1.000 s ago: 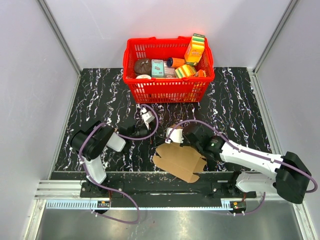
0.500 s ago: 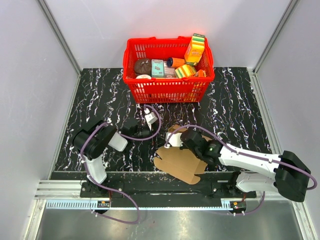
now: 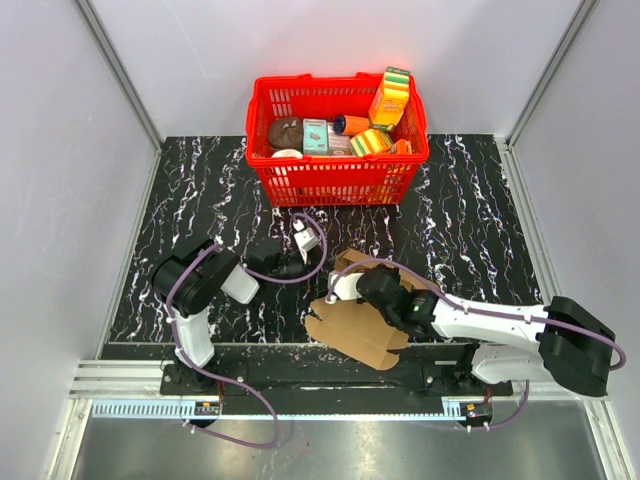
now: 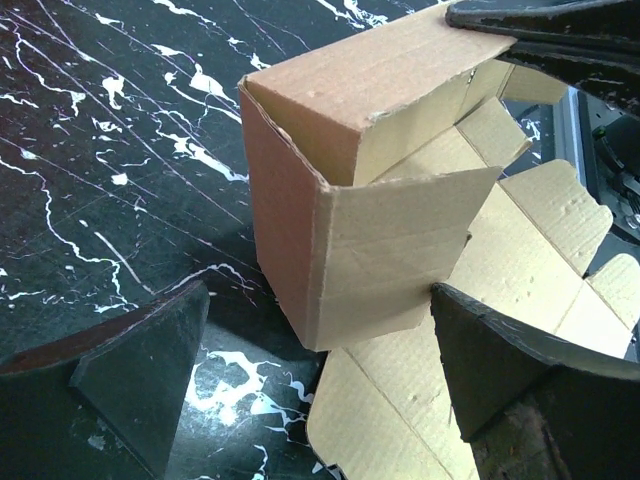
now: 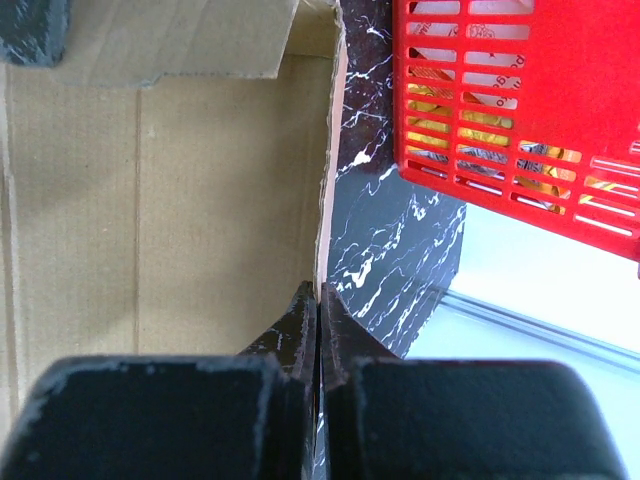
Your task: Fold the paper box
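Paper box [image 3: 355,325]: plain brown cardbd outside, paler tan inside w/ faint corrugation lines, no print. Table [image 3: 200,180]: black marble look, white veins edge to edge. Basket [image 3: 335,180] at far edge: bright red plastic grid. In it: tall pkg [image 3: 389,97] striped yellow/orange/green, small teal box [image 3: 315,136], dark brown round item [image 3: 285,131], orange piece [image 3: 352,124]. Left arm [image 3: 187,278] & right arm [image 3: 490,320]: black joints, white links. Cables [image 3: 323,248] purple. Walls [image 3: 60,150] pale grey.
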Controlling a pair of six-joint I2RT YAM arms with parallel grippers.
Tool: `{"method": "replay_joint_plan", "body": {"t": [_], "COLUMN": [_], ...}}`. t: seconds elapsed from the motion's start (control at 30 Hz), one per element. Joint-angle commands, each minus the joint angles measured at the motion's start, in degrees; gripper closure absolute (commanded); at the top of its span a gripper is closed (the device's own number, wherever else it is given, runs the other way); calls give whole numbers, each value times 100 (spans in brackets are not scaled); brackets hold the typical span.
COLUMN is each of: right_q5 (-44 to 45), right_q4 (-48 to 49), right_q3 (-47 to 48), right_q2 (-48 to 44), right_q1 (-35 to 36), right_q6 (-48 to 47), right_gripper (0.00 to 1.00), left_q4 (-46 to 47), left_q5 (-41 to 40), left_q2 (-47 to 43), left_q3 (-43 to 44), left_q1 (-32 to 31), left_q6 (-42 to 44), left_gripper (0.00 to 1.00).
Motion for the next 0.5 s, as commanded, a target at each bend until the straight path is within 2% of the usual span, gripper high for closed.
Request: {"method": "replay_joint_plan", "body": {"t": [0.0, 0.47], "right_q5": [303, 1199], "right_q4": [642, 1504], "right_q3": [-135, -575], "right_q2": [29, 73], "right_q1": [222, 864], "right_q6": [-216, -655], "right_gripper": [100, 100], "left_q4": [477, 776], "left_q5": [-305, -797], "left_q2": [47, -59], "left_q3": [56, -261], "left_q1": [-100, -231], "left_q6": [222, 257], "left_gripper": [1, 1]}}
